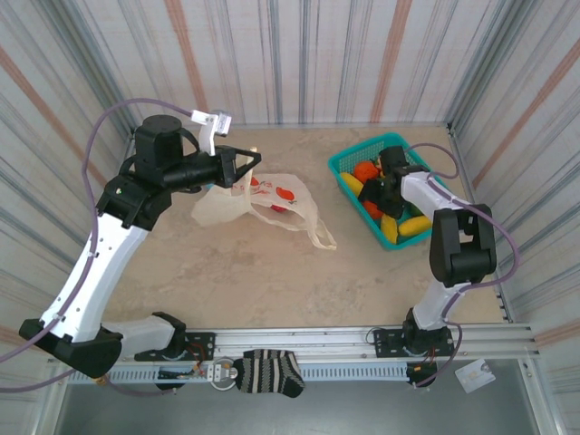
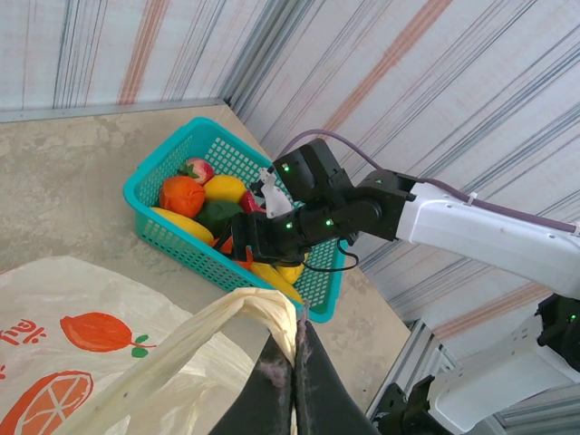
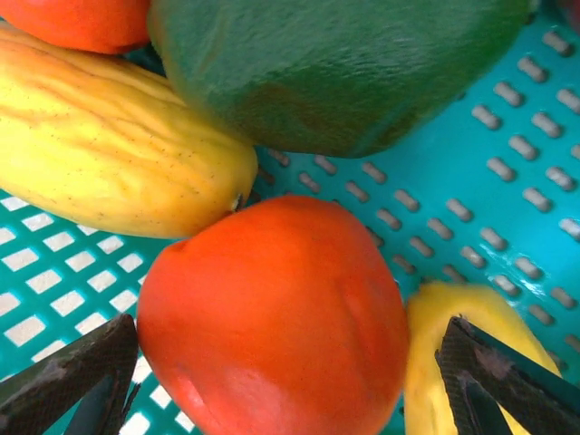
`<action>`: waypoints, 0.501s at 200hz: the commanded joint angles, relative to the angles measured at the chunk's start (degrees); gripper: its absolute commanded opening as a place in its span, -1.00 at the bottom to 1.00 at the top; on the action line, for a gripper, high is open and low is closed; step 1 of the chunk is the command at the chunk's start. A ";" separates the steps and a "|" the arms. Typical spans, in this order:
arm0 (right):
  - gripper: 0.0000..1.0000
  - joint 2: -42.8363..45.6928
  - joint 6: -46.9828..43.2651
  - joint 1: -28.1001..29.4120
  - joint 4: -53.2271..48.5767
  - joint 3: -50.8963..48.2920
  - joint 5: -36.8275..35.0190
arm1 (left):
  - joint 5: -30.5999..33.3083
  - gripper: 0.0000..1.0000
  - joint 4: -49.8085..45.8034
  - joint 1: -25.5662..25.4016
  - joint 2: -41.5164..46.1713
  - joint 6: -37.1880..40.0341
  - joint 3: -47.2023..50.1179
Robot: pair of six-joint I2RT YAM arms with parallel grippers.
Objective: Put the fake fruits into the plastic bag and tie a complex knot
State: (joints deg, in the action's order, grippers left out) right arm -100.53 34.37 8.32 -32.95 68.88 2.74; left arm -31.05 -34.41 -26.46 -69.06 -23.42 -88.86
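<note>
The cream plastic bag (image 1: pixel 272 201) with red-orange prints lies mid-table. My left gripper (image 1: pixel 246 165) is shut on one of its loop handles (image 2: pixel 243 313), lifting it; the fingertips (image 2: pixel 297 337) pinch the bunched film. The other handle (image 1: pixel 322 237) trails on the table. The fake fruits sit in the teal basket (image 1: pixel 348 159): an orange one (image 2: pixel 181 195), a yellow lemon (image 2: pixel 225 188), a green one (image 3: pixel 335 63) and bananas (image 1: pixel 415 227). My right gripper (image 1: pixel 375 192) reaches into the basket, open, its fingers either side of a red-orange fruit (image 3: pixel 272 317) without closing on it.
Striped curtain walls close in the table on three sides. The basket stands at the back right, near the wall. A striped sock (image 1: pixel 267 372) hangs on the front rail between the arm bases. Bare beige tabletop (image 1: pixel 245 281) lies in front of the bag.
</note>
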 commanded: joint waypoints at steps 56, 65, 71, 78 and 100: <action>0.42 0.58 1.93 -1.68 3.29 -1.82 2.19 | -0.34 -1.00 0.51 0.18 0.76 -0.05 0.35; 0.36 2.55 2.12 -1.63 3.39 -2.09 1.87 | -0.25 -1.00 0.52 0.18 0.66 -0.14 0.35; 0.30 3.90 2.10 -1.63 3.42 -2.26 1.74 | -0.17 -1.00 0.57 0.20 0.68 -0.19 0.27; 0.29 5.74 2.02 -1.64 3.25 -2.33 1.33 | -0.15 -1.00 0.49 0.18 0.67 -0.14 0.21; 0.28 11.61 1.27 -1.48 2.50 -2.27 -0.21 | 0.01 -1.00 0.35 0.18 0.66 -0.14 0.18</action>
State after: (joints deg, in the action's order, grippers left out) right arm -96.99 35.59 7.03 -29.71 66.57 4.29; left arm -30.89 -34.46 -26.46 -69.06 -23.42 -88.75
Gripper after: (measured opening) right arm 0.656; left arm 0.048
